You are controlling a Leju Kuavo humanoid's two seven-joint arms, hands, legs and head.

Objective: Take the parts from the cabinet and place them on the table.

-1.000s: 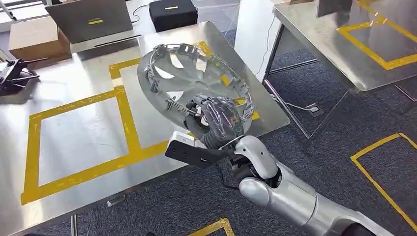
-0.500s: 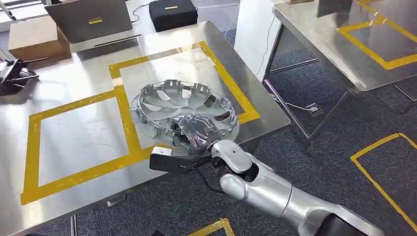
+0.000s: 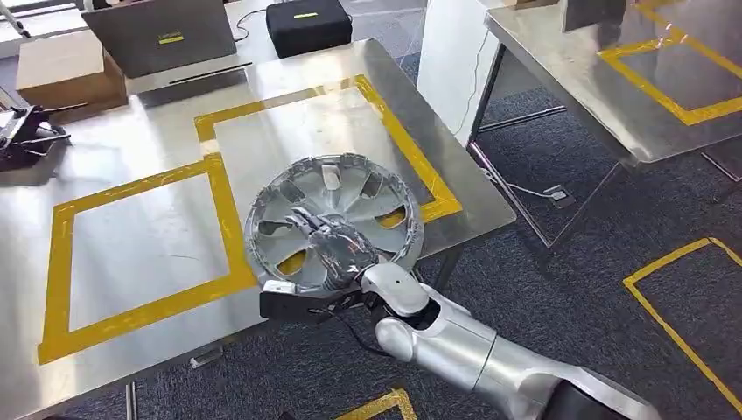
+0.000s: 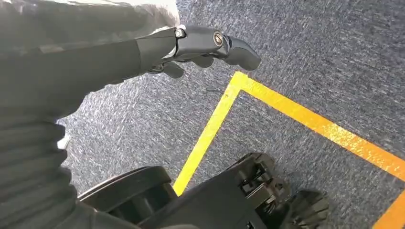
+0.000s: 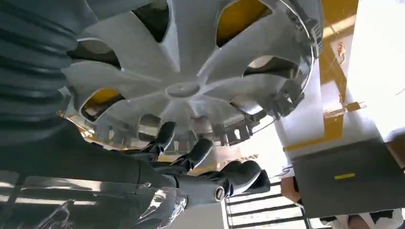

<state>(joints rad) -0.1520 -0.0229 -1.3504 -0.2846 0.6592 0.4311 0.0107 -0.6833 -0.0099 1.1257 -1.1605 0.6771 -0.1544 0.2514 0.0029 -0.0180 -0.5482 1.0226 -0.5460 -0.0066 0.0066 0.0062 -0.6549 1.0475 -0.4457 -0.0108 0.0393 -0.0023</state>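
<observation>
A silver hubcap [image 3: 350,188] lies inner face up on the steel table [image 3: 140,236], at the near corner of the right yellow-taped square and close to the table's front edge. My right hand [image 3: 337,249] lies over its near rim. In the right wrist view the fingers [image 5: 165,136] are stretched out and reach over the hubcap [image 5: 191,86], while the thumb [image 5: 239,176] stands clear of it. My left hand [image 4: 200,47] hangs over the carpet with its fingers loosely apart, holding nothing.
At the table's far side stand a laptop [image 3: 157,33], a black box [image 3: 306,22] and a cardboard box [image 3: 57,66]. A black tool [image 3: 26,131] lies at the left edge. A second steel table [image 3: 612,79] stands to the right.
My right hand has lowered the hubcap flat onto the table and drawn it toward the front edge. The fingers have loosened from the rim.
</observation>
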